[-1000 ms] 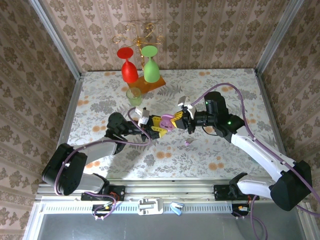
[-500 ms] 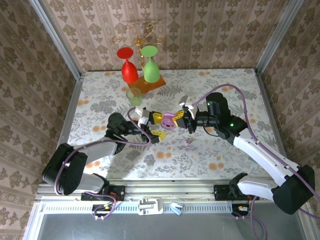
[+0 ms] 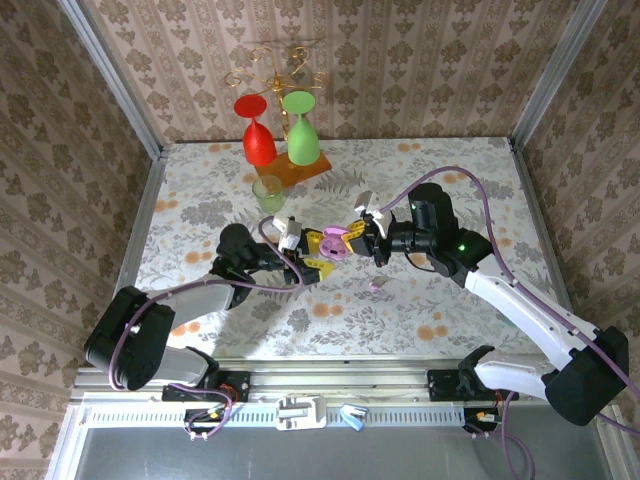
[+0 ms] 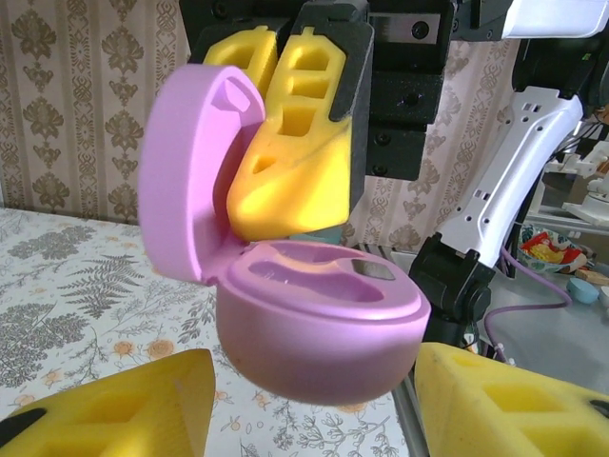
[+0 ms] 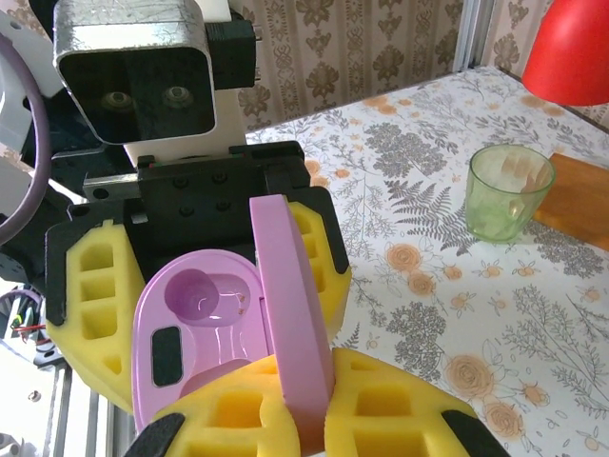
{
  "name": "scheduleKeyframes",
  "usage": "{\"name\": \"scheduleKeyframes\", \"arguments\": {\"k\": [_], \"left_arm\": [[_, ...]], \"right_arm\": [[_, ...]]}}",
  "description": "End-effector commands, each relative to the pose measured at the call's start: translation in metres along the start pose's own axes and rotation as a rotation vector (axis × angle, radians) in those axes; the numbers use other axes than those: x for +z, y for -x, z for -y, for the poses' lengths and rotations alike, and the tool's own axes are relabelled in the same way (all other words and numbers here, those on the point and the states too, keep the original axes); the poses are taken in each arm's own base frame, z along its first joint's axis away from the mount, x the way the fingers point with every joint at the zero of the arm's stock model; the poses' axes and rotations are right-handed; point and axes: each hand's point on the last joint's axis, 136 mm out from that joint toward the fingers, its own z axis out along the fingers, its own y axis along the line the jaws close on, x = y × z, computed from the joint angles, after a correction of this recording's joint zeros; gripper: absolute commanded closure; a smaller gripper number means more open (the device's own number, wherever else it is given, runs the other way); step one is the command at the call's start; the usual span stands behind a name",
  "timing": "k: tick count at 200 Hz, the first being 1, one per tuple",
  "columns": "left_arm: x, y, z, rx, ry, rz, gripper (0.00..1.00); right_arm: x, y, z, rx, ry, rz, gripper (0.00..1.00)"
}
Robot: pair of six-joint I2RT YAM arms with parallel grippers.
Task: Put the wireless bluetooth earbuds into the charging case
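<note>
Angling leftward, right end effector [image 5: 300,405] pinches case lid [image 5: 285,286].

Top camera looks down; both wrist cameras closely face the case [image 4: 319,333].

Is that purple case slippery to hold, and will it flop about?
Probably a bit slippery: the purple case looks smooth, shiny and rounded. It's likely stiff plastic, but its open lid sits on a hinge, so that could swing. It seems light: the right gripper grips it just by the lid.
</note>
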Motion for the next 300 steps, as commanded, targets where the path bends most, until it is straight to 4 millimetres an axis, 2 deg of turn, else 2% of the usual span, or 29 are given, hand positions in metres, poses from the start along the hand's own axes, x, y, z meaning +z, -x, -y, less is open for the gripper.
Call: {"name": "scheduleKeyframes", "arguments": {"k": [1,35,140,163,188,221,247,271,300], "left_arm": [[0.003,0.014,0.008,0.061,-0.04,0.014,0.41],[0.003,0.013,0.01,0.052,-0.05,0.01,0.42],[0.004,0.012,0.012,0.047,-0.064,0.007,0.68],[0.003,0.012,0.011,0.049,-0.06,0.009,0.71],[0.003,0.011,0.01,0.051,-0.051,0.01,0.71],[0.002,0.011,0.003,0.059,-0.006,0.021,0.72],[0.0,0.011,-0.004,0.079,0.038,0.032,0.71],[-0.004,0.013,-0.009,0.1,0.079,0.052,0.71],[-0.008,0.016,-0.014,0.129,0.125,0.068,0.71]], "right_arm": [[0.001,0.004,-0.003,-0.024,0.017,-0.017,1.0],[0.004,0.0,-0.002,-0.025,0.021,-0.035,1.0],[0.006,-0.001,-0.005,-0.015,0.036,-0.048,1.0],[0.006,0.0,-0.004,-0.01,0.031,-0.041,0.99],[0.003,0.005,-0.002,-0.006,0.007,-0.017,0.83],[-0.005,0.015,-0.002,-0.001,-0.018,0.022,0.5],[-0.012,0.023,-0.007,-0.003,-0.021,0.065,0.33],[-0.024,0.032,-0.003,0.012,-0.073,0.146,0.26],[-0.053,0.035,0.028,0.085,-0.28,0.283,0.25]]}}
